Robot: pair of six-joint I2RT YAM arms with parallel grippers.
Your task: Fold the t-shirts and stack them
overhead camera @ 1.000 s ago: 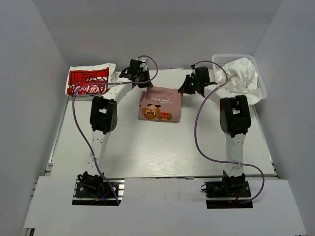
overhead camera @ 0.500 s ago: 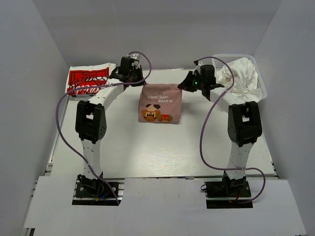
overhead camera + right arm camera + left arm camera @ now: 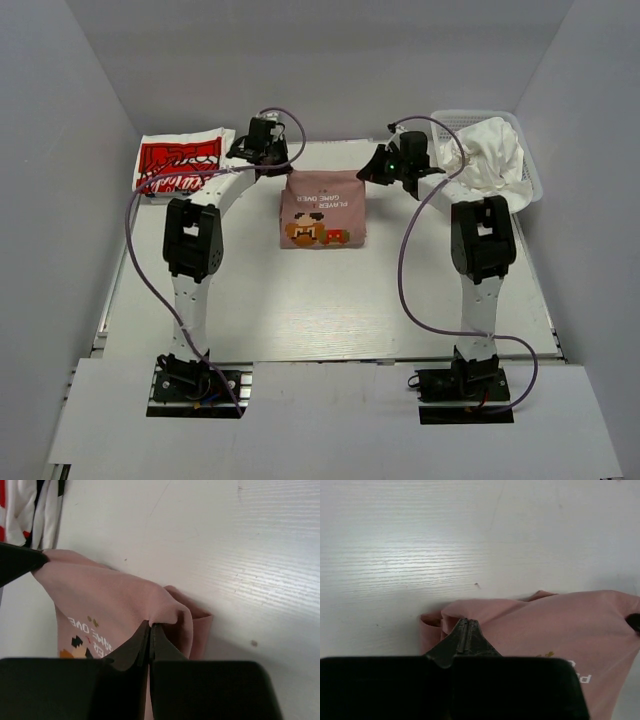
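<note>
The folded dusty-pink t-shirt (image 3: 322, 212) with a cartoon print lies mid-table. Both grippers hold its far edge. My left gripper (image 3: 285, 171) is shut on the far left corner, and in the left wrist view its jaws (image 3: 466, 623) pinch the pink cloth (image 3: 555, 630). My right gripper (image 3: 366, 175) is shut on the far right corner; its jaws (image 3: 150, 626) bunch the pink fabric (image 3: 105, 605) there. A folded white t-shirt with a red print (image 3: 180, 163) lies at the far left. Crumpled white t-shirts (image 3: 492, 152) fill the basket.
The white mesh basket (image 3: 530, 175) stands at the far right corner against the grey wall. Purple cables loop from both arms over the table (image 3: 320, 300). Grey walls close in the left, back and right sides.
Both grippers have lifted the pink shirt's far edge a little. The fabric now lies longer and flatter, with its printed text showing. Both elbows shifted.
</note>
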